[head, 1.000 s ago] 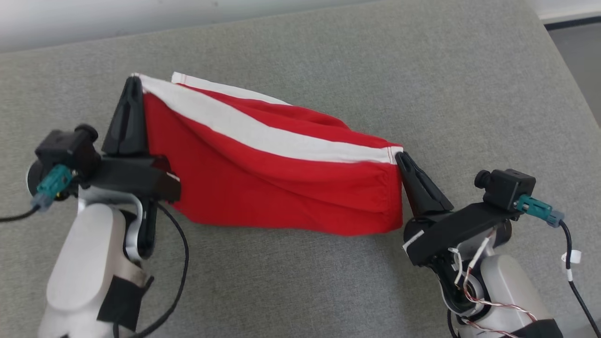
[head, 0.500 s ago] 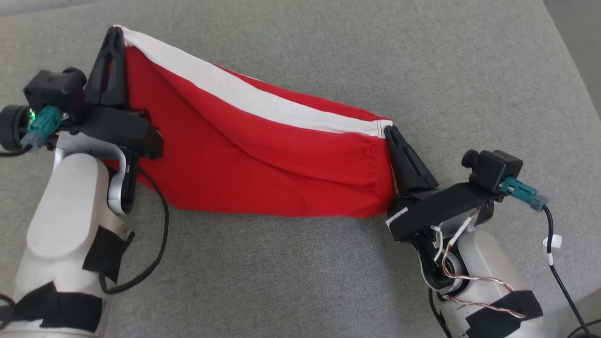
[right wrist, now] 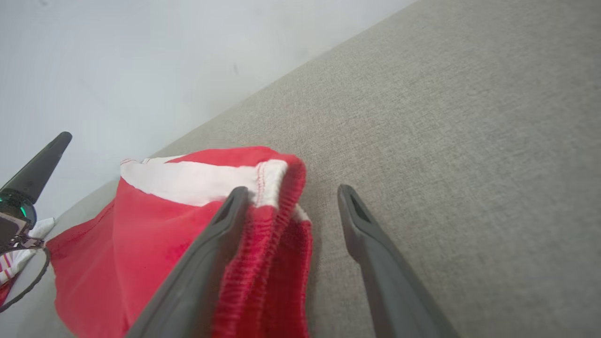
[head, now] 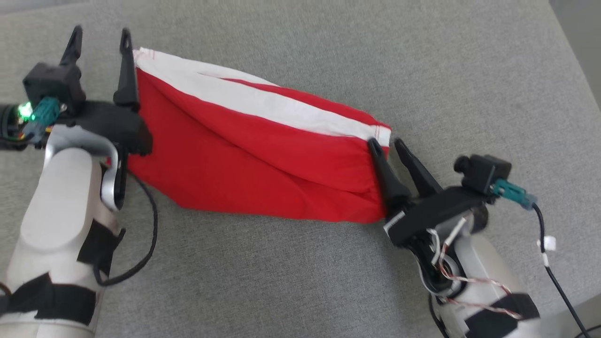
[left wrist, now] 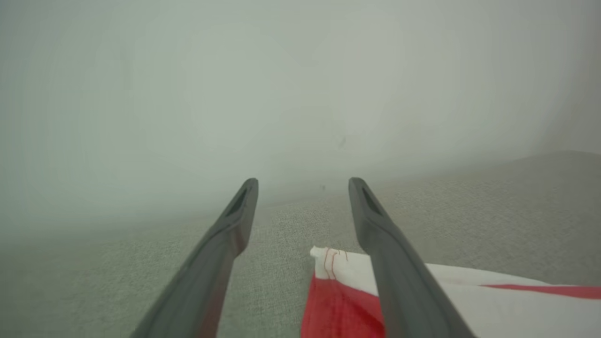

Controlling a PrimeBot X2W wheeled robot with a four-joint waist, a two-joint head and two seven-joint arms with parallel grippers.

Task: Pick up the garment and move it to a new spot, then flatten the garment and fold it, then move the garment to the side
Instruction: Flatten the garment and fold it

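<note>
Garment point(head: 253, 159) on grey surface point(head: 328, 56) by pale wall point(right wrist: 141, 56); left pincer point(head: 101, 32), right pincer point(head: 386, 141) agape.

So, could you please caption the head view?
Left gripper and right gripper, open, at opposite ends of the red garment.

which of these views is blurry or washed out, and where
Head view: mild motion blur, garment edges soft, light even. Left wrist view: top half a pale haze, surface weave faint. Right wrist view: sharpest, weave and stitching crisp, near fingers soft.
</note>
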